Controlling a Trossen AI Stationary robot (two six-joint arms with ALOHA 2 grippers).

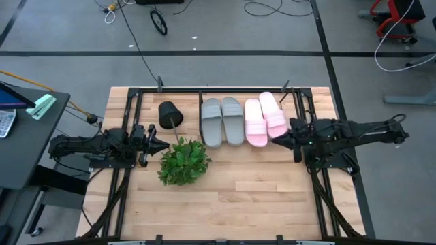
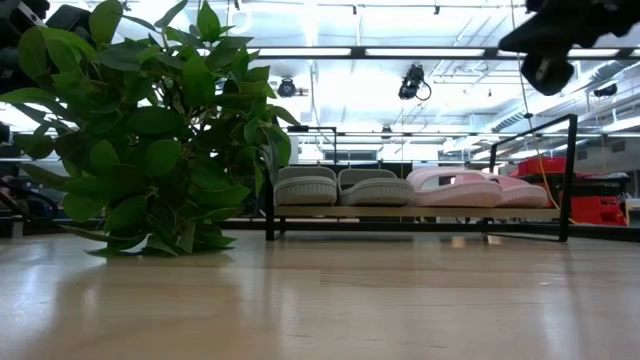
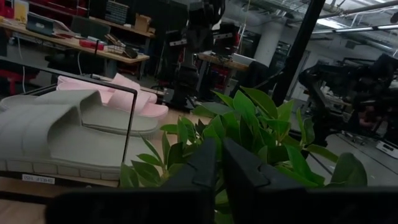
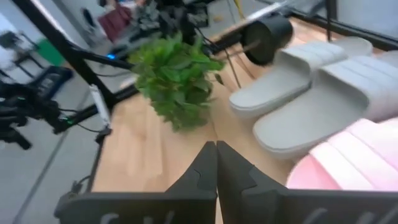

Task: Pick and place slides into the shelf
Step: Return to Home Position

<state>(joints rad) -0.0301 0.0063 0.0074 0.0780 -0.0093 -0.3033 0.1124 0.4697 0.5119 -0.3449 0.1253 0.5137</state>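
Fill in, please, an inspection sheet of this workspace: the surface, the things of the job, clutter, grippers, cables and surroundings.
Surface: light wooden table, no spill or damage seen.
Job's things: two grey slides and two pink slides side by side on the shelf; none lying off it.
Clutter: leafy plant on the table, its black pot lying on its side.
Grippers: left gripper shut, at the plant; right gripper shut, near the pink slides; both hold nothing.
Cables: black cable on the floor beyond the table; nothing seen on the table.
Surroundings: dark desk left of the table; no person seen.
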